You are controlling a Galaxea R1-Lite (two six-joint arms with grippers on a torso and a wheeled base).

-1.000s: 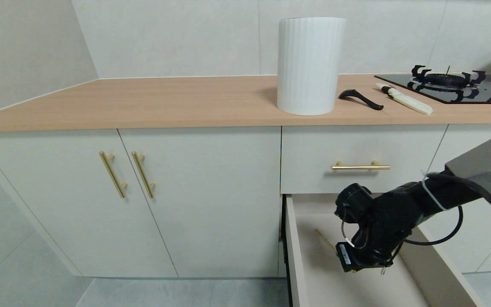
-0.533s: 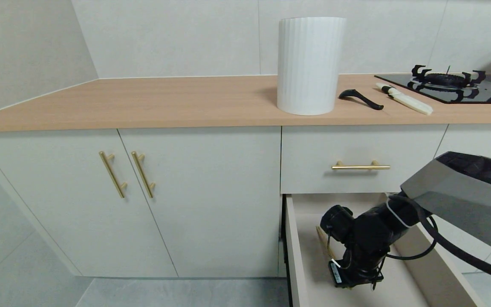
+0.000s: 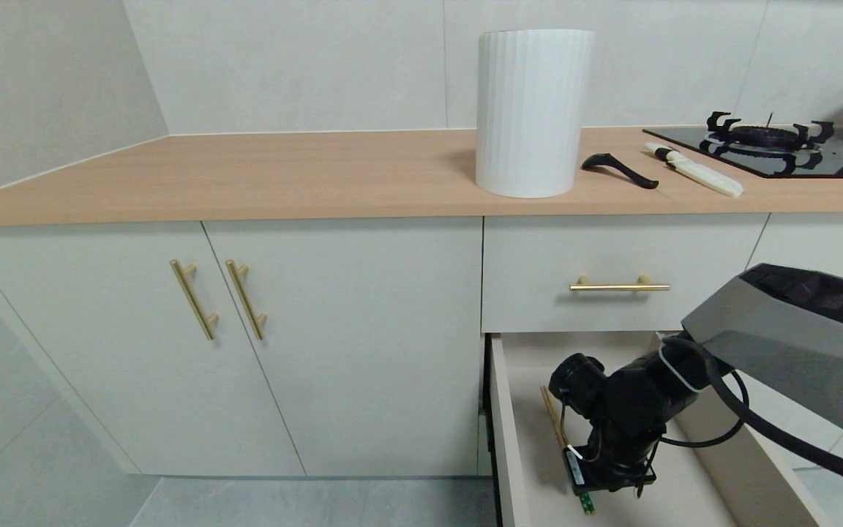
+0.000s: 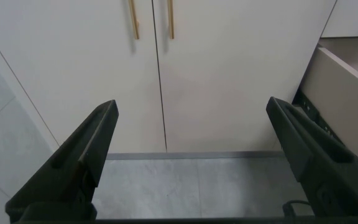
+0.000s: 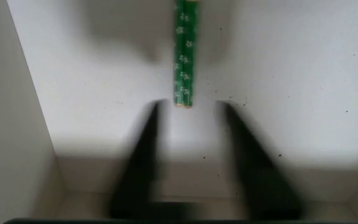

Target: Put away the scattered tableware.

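A pair of wooden chopsticks with green patterned ends lies flat on the floor of the open drawer. My right gripper hangs low inside the drawer, open, its fingers apart on either side of the chopsticks' green end and holding nothing. The right wrist covers the middle of the chopsticks in the head view. A black-handled utensil and a white knife lie on the wooden counter. My left gripper is open and empty, facing the cupboard doors above the floor.
A tall white ribbed cylinder stands on the counter left of the utensils. A gas hob sits at the far right. A shut drawer with a gold handle is just above the open one. The drawer's side wall is close to the right gripper.
The right arm moved lower into the drawer. The chopsticks now lie on the drawer floor, their green end showing past the wrist, and the fingers stand apart from them.
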